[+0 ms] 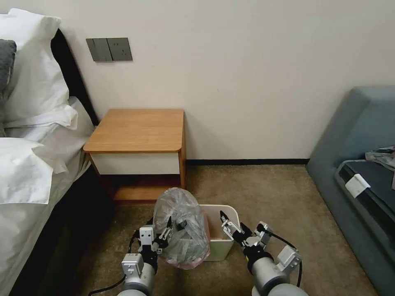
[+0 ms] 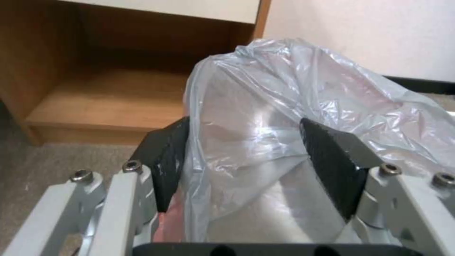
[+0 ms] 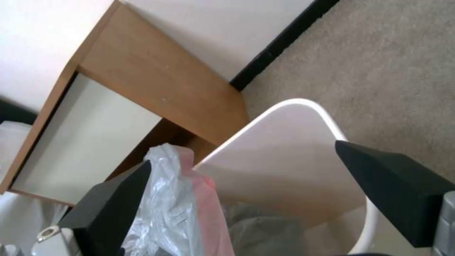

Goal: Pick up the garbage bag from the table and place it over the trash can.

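Crinkly glossy plastic garbage bag (image 1: 181, 230)

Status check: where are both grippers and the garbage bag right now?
Left gripper open around garbage bag. Right gripper open over trash can. Bag drapes the can's left side. Nothing blocking.

Both arms ended in rounded grey metallic forearm housings, each carrying small white box-shaped module. Left gripper (image 1: 169, 231) — silver-white linkage bars, black joints, dark pointed fingers (image 2: 167, 161) with textured black pads. Round-headed silver screws sat at linkage pivots. Black crossbar with holes spanned gripper base. Right gripper (image 1: 226, 222) — same build, white links over black wrist section, black wedge-shaped fingers (image 3: 396, 186). Black cables looped from each wrist back along forearm.
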Tool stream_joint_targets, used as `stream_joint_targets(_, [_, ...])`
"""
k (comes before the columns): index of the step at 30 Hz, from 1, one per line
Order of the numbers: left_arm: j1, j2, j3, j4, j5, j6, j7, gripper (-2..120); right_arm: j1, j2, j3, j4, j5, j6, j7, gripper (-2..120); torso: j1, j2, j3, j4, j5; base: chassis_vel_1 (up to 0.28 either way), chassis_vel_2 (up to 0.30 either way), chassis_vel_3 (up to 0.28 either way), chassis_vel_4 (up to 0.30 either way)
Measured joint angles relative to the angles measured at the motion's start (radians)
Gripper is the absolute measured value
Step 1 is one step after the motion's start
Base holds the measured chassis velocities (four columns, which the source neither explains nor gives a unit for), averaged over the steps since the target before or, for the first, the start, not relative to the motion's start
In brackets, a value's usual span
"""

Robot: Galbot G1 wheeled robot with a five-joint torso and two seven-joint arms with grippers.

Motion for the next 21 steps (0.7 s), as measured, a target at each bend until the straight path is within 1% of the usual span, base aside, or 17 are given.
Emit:
stream_joint_targets(3, [-0.013, 0.002, 0.008, 0.011, 0.001, 0.004, 0.001, 61, 0.001, 0.003, 0.001, -0.001, -0.004, 0.004, 0.001, 100, 0.0, 0.0, 0.0, 0.0, 0.0, 0.0, 0.0, 0.0, 0.0])
stream_joint_targets(6, [-0.026, 0.005, 0.013, 0.019, 0.0, 0.022, -0.008, 61, -0.002, 0.007, 0.002, 0.001, -0.007, 0.007, 0.003, 100, 0.0, 0.0, 0.0, 0.0, 0.0, 0.0, 0.0, 0.0, 0.0])
stream_joint_targets(8, [-0.041, 0.009, 0.019, 0.023, -0.006, 0.044, -0.027, 61, -0.005, 0.01, 0.005, 0.004, -0.01, 0.009, 0.004, 100, 0.0, 0.0, 0.0, 0.0, -0.0001, 0.0, 0.0, 0.0, 0.0])
stream_joint_targets(9, [-0.041, 0.009, 0.019, 0.023, -0.006, 0.044, -0.027, 61, -0.005, 0.01, 0.005, 0.004, -0.01, 0.009, 0.004, 100, 0.0, 0.0, 0.0, 0.0, -0.0001, 0.0, 0.0, 0.0, 0.0])
stream_joint_targets(12, [-0.075, 0.026, 0.036, 0.036, -0.039, 0.075, -0.064, 59, -0.017, 0.019, 0.005, 0.0, -0.039, 0.018, 0.004, 100, 0.0, 0.0, 0.0, 0.0001, -0.0001, 0.0, 0.0, 0.0, 0.0])
stream_joint_targets(13, [-0.075, 0.026, 0.036, 0.036, -0.039, 0.075, -0.064, 59, -0.017, 0.019, 0.005, 0.0, -0.039, 0.018, 0.004, 100, 0.0, 0.0, 0.0, 0.0001, -0.0001, 0.0, 0.0, 0.0, 0.0])
stream_joint_targets(16, [-0.124, 0.046, 0.053, 0.055, -0.078, 0.111, -0.108, 59, -0.035, 0.034, -0.002, -0.012, -0.083, 0.032, -0.001, 100, 0.0, 0.0, 0.0, 0.0, -0.0001, 0.0, 0.0, 0.0, 0.0])
stream_joint_targets(17, [-0.124, 0.046, 0.053, 0.055, -0.078, 0.111, -0.108, 59, -0.035, 0.034, -0.002, -0.012, -0.083, 0.032, -0.001, 100, 0.0, 0.0, 0.0, 0.0, -0.0001, 0.0, 0.0, 0.0, 0.0])
stream_joint_targets(19, [-0.153, 0.056, 0.057, 0.057, -0.097, 0.142, -0.124, 57, -0.043, 0.043, -0.008, -0.021, -0.099, 0.038, -0.004, 100, 0.0, 0.0, 0.0, -0.0001, -0.0001, 0.0, 0.0, 0.0, 0.0])
stream_joint_targets(20, [-0.153, 0.056, 0.057, 0.057, -0.097, 0.142, -0.124, 57, -0.043, 0.043, -0.008, -0.021, -0.099, 0.038, -0.004, 100, 0.0, 0.0, 0.0, -0.0001, -0.0001, 0.0, 0.0, 0.0, 0.0])
stream_joint_targets(21, [-0.161, 0.059, 0.059, 0.057, -0.105, 0.158, -0.129, 56, -0.045, 0.045, -0.01, -0.024, -0.103, 0.04, -0.004, 100, 0.0, 0.0, 0.0, -0.0002, -0.0001, 0.0, 0.0, 0.0, 0.0])
